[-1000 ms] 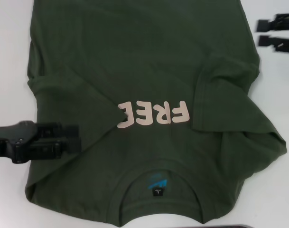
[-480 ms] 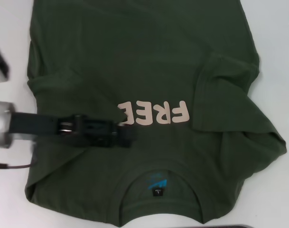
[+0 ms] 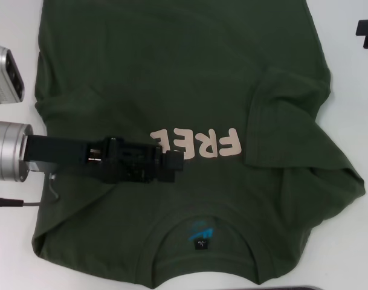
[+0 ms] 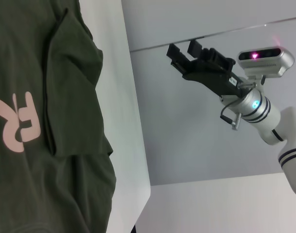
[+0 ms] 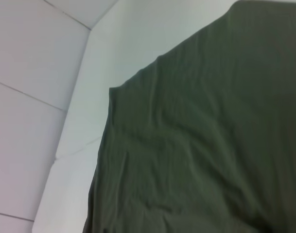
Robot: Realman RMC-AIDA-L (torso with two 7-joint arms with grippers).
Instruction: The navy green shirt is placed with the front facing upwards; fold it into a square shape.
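The left gripper (image 3: 174, 163) now reaches from the frame's left edge to the centre, over the shirt (image 3: 190, 78) beside the "FREE" lettering; a second ago it sat at the left edge. Whether it is clenched or released cannot be told. The shirt lies flat on the table (image 3: 359, 241), both sleeves folded inward. The right gripper (image 4: 184, 52), fingers parted and empty, has retreated toward the upper right. The next fold is likely due.

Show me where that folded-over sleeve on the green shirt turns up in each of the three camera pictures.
Head view: the folded sleeve lies on the shirt's right half, just right of the pink FREE lettering.
Left wrist view: the same sleeve is the darker flap beside the pink letter R, near the table edge.
Right wrist view: only plain green shirt cloth shows; the sleeve cannot be made out.
Shared landmark: the pink lettering, in the head and left wrist views.
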